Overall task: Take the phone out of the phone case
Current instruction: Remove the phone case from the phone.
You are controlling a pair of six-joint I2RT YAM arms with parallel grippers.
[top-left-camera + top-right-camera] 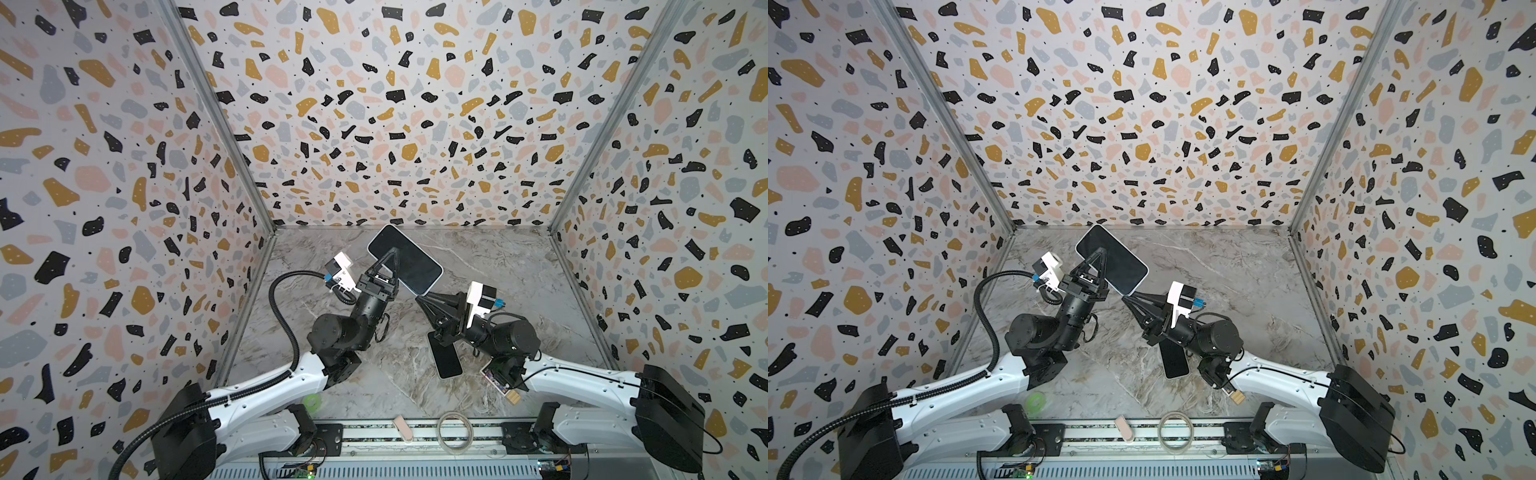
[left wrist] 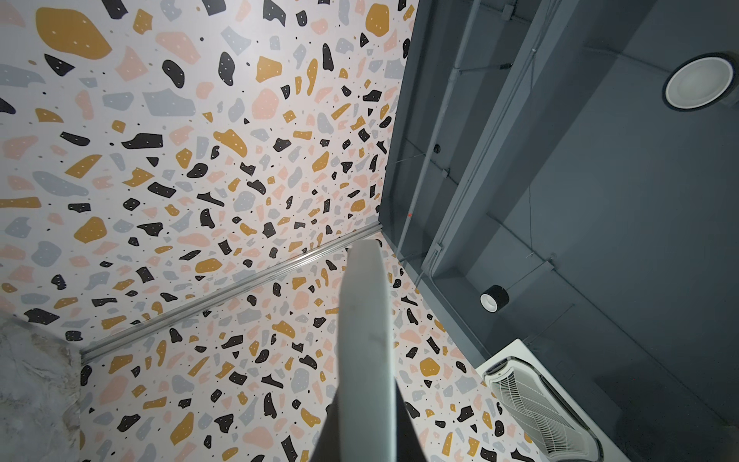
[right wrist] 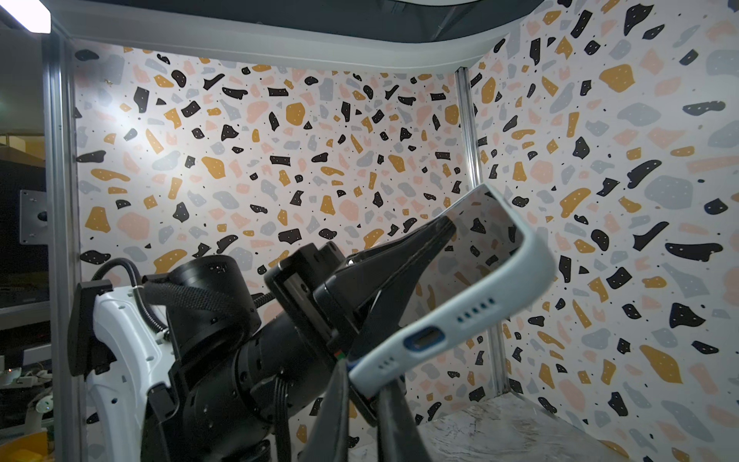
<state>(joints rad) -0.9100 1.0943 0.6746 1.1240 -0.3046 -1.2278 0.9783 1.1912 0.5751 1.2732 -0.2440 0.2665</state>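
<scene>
Green tape ring [image 1: 311,402] lies on the table [image 1: 498,266] at its near-L corner, just beside the L arm.

L gripper [image 1: 392,250] is raised over the table's far half, abt mid-width. Its jaws are pressed together on a long edge of the phone case [image 1: 433,280], w/ one finger across the screen and the other behind. In L wrist view the case's white edge [image 2: 364,320] runs edge-on btwn the dark fingers [image 2: 404,436].

Phone [image 1: 411,259] sits inside the case, black screen facing up, white rim all round. The pair is tilted and clear of the table, one short end toward the far edge. In R wrist view the screen [image 3: 484,240] mirrors the speckled wall. The case's short end there shows speaker holes + a blue-ringed port slot.

Pink block [image 1: 403,428] rests on the rail just past the table's near edge.

R gripper [image 1: 420,296] meets the case's nearest corner, jaws closed onto it. In R wrist view its fingertips [image 3: 336,408] pinch that corner.

2nd phone [image 1: 446,359] lies flat on the table, screen up, R of centre and nearer the near edge. Its far end is hidden under the R arm.

Clear ring [image 1: 455,430] sits on the rail, near the pink block. Wood block [image 1: 513,397] is at the near edge under the R arm.
</scene>
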